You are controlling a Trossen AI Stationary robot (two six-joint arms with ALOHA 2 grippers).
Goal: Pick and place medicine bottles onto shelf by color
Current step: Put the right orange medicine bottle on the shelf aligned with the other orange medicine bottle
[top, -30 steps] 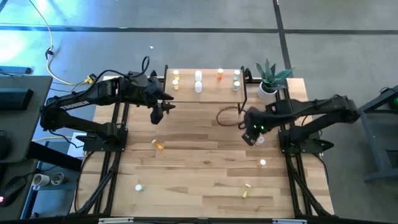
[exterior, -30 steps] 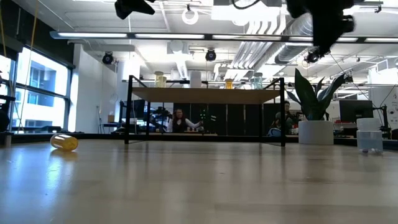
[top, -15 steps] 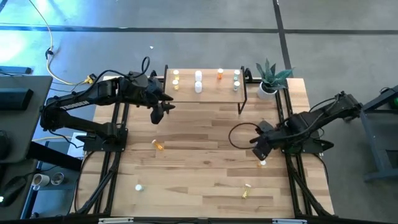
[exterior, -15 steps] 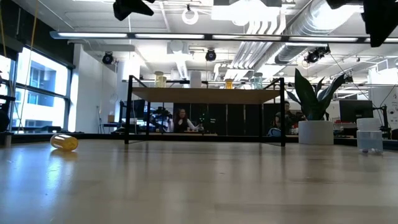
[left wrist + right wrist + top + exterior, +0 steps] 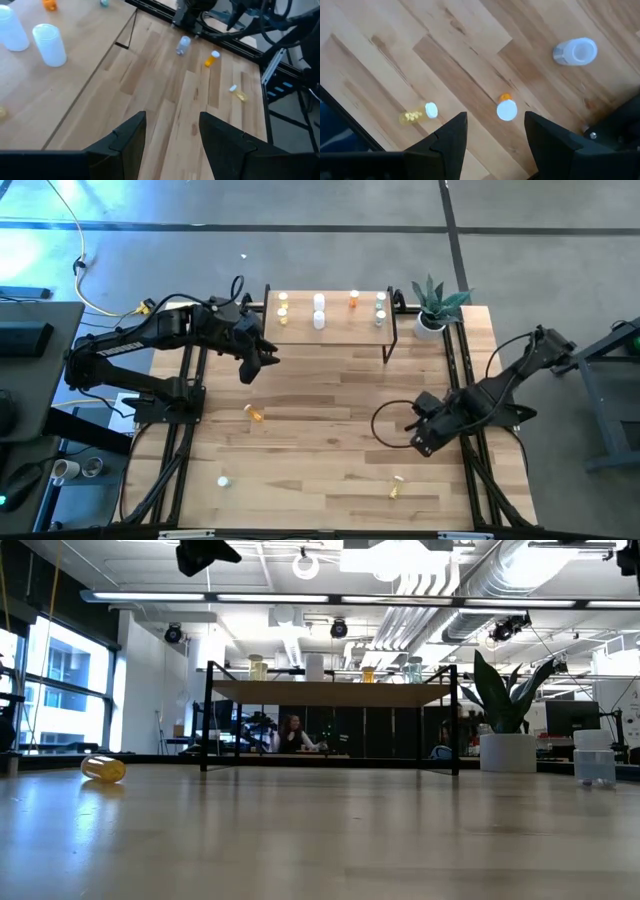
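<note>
The right gripper (image 5: 424,442) hangs low over the right side of the worktop (image 5: 330,395), fingers (image 5: 451,135) spread and empty – below them an upright orange bottle with a white cap (image 5: 507,109), a yellow bottle lying on its side (image 5: 416,115) and a pale clear bottle (image 5: 575,51) stand apart on the wood. The left gripper (image 5: 251,369) hovers just in front of the shelf (image 5: 335,330) at its left end, fingers (image 5: 127,137) parted and holding nothing. On the shelf stand yellow bottles (image 5: 283,308) at the left, white ones (image 5: 319,311) in the middle, an orange one (image 5: 353,300) and pale ones (image 5: 381,308) toward the right. On the worktop lie a yellow-orange bottle on its side (image 5: 255,413) and a pale one near the front left (image 5: 223,481) – both well apart from either gripper
</note>
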